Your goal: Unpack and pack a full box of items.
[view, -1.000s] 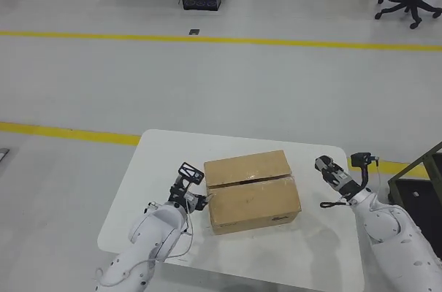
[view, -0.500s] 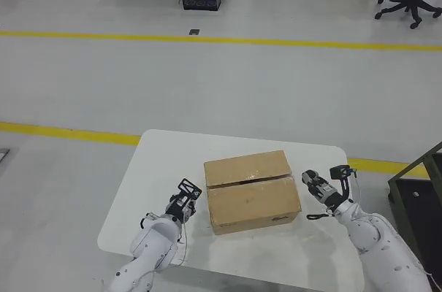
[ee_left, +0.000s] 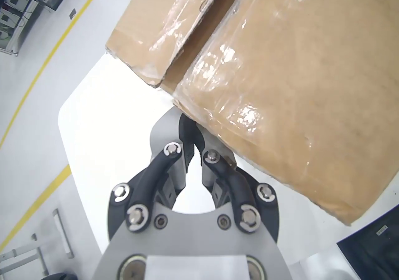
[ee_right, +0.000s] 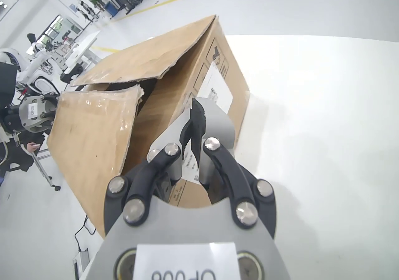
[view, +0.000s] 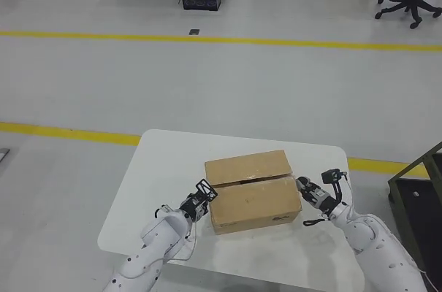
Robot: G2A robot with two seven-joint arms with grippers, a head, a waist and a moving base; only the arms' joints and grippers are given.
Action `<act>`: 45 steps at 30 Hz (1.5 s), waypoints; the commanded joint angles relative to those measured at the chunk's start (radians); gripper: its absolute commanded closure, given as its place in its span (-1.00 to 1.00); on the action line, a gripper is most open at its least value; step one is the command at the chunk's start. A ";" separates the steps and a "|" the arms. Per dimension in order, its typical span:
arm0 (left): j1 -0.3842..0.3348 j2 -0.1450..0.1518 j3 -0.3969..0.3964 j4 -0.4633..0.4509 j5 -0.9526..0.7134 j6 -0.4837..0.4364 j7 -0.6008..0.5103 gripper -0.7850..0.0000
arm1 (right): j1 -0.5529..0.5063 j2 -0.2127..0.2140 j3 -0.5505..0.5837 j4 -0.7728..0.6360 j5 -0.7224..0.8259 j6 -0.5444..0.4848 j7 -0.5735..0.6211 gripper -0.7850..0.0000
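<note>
A brown cardboard box (view: 251, 190) stands in the middle of the white table (view: 162, 160), its two top flaps nearly closed with a dark slit between them. My left gripper (view: 204, 196) is shut, its tips against the box's left end under the near flap (ee_left: 280, 81). My right gripper (view: 305, 187) is shut too, pressed to the box's right end wall (ee_right: 215, 88) beside a white label. In the right wrist view the flaps (ee_right: 93, 125) stand slightly lifted and torn at the edges. The box's contents are hidden.
A dark metal frame cart (view: 421, 186) stands just off the table's right side. Yellow floor lines (view: 60, 133) run behind the table. Bare tabletop lies to the left of the box and along the far edge.
My right gripper has moved inward to the right end of the box, and my left has lowered and shut by the left end. The box has not shifted.
</note>
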 commanded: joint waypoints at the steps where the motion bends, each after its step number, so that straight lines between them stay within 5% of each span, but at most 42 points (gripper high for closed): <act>1: -0.006 -0.003 0.005 0.011 -0.002 0.004 0.006 1.00 | -0.001 -0.001 -0.002 -0.001 -0.003 -0.013 0.006 1.00; 12: -0.038 -0.015 0.037 0.032 -0.017 -0.040 0.054 1.00 | -0.050 0.009 0.035 -0.054 0.004 -0.040 0.033 1.00; 24: -0.064 -0.023 0.069 0.035 0.004 -0.107 0.096 1.00 | -0.245 0.050 0.200 -0.221 0.024 -0.037 0.082 1.00; 26: -0.067 -0.024 0.072 0.040 0.006 -0.108 0.096 0.72 | -0.275 0.054 0.221 -0.253 0.032 -0.032 0.094 1.00; 27: -0.069 -0.025 0.073 0.041 0.011 -0.106 0.092 0.07 | -0.287 0.056 0.230 -0.268 0.034 -0.026 0.099 1.00; 28: -0.071 -0.026 0.075 0.043 0.011 -0.105 0.091 -1.00 | -0.298 0.057 0.238 -0.280 0.037 -0.022 0.103 1.00; 29: -0.073 -0.027 0.076 0.044 0.014 -0.105 0.085 -1.00 | -0.306 0.058 0.246 -0.291 0.040 -0.018 0.103 1.00; 30: -0.076 -0.027 0.079 0.043 0.025 -0.105 0.076 -1.00 | -0.312 0.059 0.253 -0.298 0.042 -0.013 0.105 0.50; 31: -0.077 -0.027 0.082 0.040 0.031 -0.108 0.073 -1.00 | -0.316 0.060 0.261 -0.305 0.040 -0.009 0.106 0.30; 39: -0.046 -0.022 0.061 -0.024 0.073 -0.074 0.045 -1.00 | -0.325 0.072 0.353 -0.337 0.045 0.032 0.111 0.13; 45: -0.001 -0.015 0.027 -0.091 0.090 -0.045 0.021 -1.00 | -0.307 0.076 0.394 -0.410 0.069 0.030 0.099 0.41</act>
